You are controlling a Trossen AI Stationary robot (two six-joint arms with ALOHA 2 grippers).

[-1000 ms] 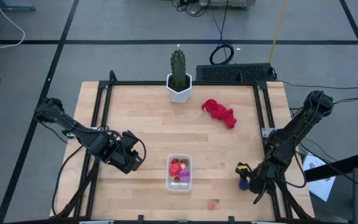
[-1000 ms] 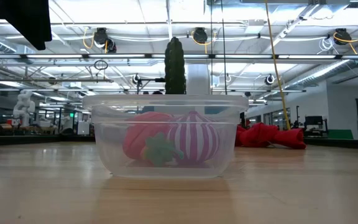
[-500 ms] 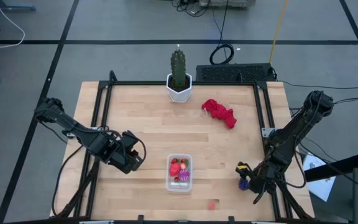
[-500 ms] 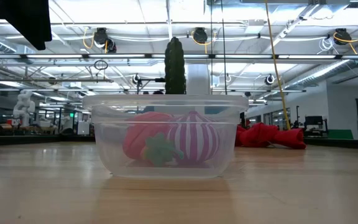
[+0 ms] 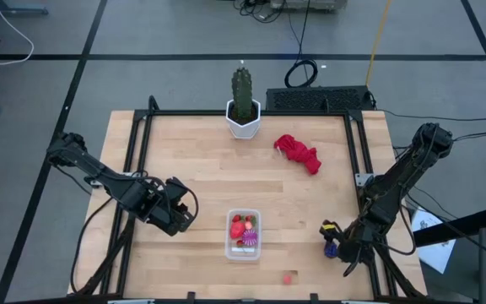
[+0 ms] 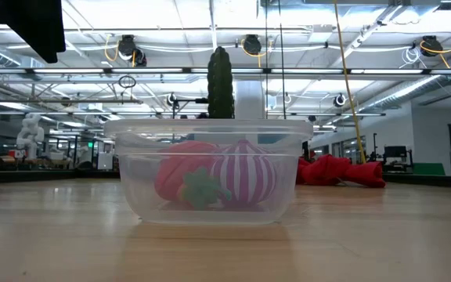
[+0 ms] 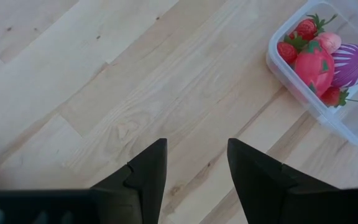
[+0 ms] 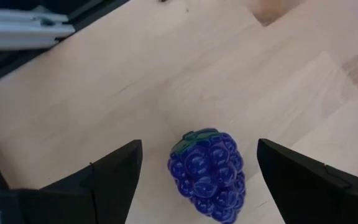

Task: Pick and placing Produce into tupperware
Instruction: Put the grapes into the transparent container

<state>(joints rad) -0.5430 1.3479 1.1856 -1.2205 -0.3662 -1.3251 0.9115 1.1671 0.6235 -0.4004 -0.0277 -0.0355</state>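
1 grape bunch (image 8: 208, 173) is lying on the bench (image 8: 104, 81) between my right tool's (image 8: 197, 180) wide-spread fingers (image 8: 114, 174), untouched.

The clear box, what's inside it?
Inside the tupperware: small red strawberries, a bigger red fruit, a purple-and-white striped round piece and a pale pink piece. Anything underneath them is hidden.

Tupperware (image 7: 328, 74) corner cut off by the frame edge, small pink piece (image 5: 288, 277) — too tiny to identify
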